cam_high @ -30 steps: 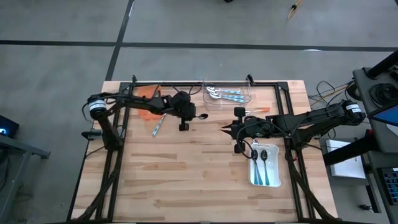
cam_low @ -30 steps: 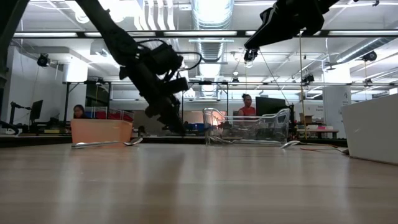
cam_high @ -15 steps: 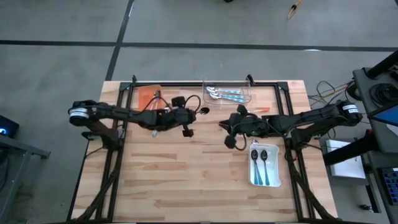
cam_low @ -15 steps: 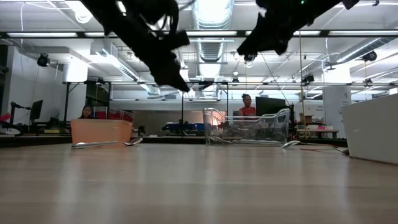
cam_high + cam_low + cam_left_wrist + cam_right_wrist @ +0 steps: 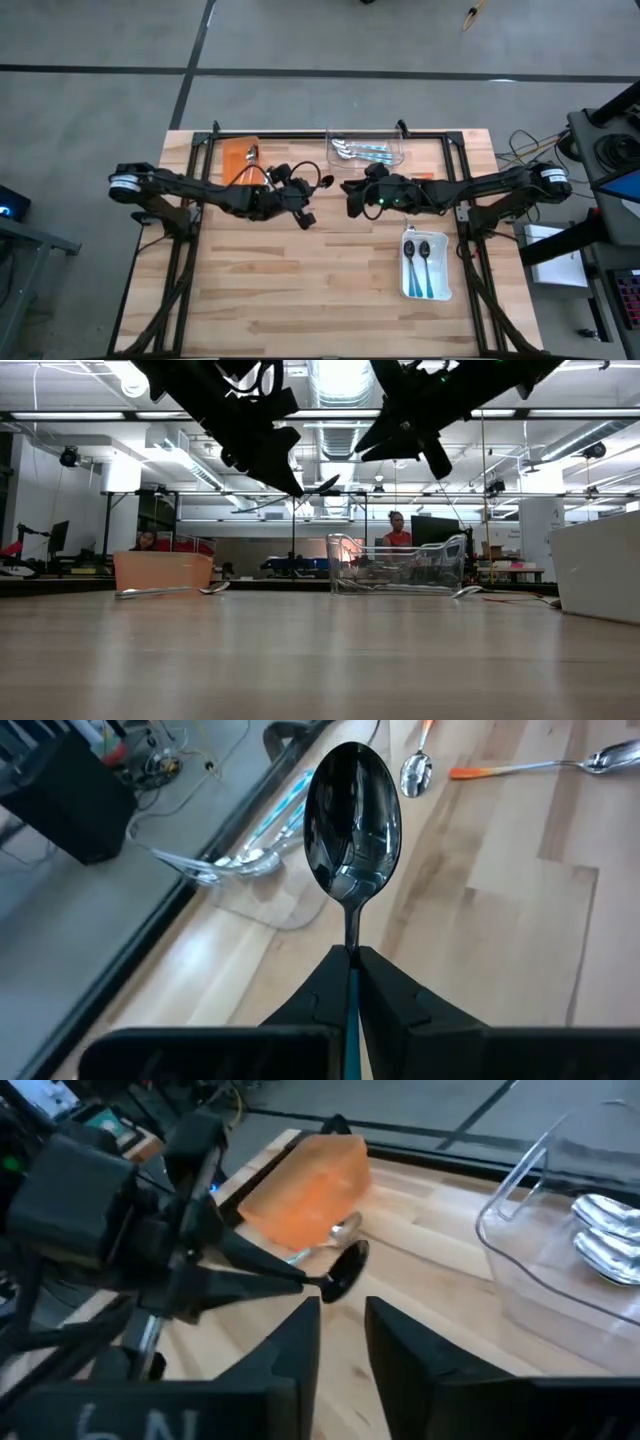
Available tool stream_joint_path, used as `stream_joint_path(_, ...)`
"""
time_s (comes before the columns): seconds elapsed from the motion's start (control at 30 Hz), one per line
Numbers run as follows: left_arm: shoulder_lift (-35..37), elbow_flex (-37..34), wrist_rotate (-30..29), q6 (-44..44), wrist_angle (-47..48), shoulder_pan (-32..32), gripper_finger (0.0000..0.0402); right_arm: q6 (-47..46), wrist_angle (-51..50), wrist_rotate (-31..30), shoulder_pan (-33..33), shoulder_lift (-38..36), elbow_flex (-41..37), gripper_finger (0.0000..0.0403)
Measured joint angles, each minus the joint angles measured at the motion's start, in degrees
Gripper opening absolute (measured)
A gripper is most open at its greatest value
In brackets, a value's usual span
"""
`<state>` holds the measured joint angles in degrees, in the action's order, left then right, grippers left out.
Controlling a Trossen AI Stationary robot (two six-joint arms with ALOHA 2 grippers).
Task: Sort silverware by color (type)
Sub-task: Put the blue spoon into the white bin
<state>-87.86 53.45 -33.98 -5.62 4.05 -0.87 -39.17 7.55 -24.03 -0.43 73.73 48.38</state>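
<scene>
My left gripper [image 5: 352, 958] is clamped on a spoon [image 5: 352, 825] by its thin handle, bowl jutting past my fingertips, high above the table. My right gripper [image 5: 343, 1312] faces that bowl, fingers apart, not touching it.

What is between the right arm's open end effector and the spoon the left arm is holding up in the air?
Nothing visible. The left end effector is shut on the spoon, bowl outward, above the table. The right end effector faces that bowl with its fingers apart, and only open air shows in the gap between them.
</scene>
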Motion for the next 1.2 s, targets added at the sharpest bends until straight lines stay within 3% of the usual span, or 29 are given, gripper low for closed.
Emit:
stream_joint_path(0.37, -0.52, 0.00, -0.04, -2.47, -2.56, -0.34, 0.0000, -6.54, 1.86, 0.04, -1.83, 3.29, 0.00, 0.0158)
stream_joint_path(0.63, -1.42, 0.00, -0.66, -2.45, -2.80, -0.34, 0.0000, -6.85, 11.27, 0.14, -2.68, 7.79, 0.04, 0.0160)
stream_joint_path(1.2, -1.73, 0.00, -0.63, -2.43, -7.98, -0.34, 0.0000, -2.43, 18.51, 0.02, -3.76, 12.37, 0.07, 0.0155)
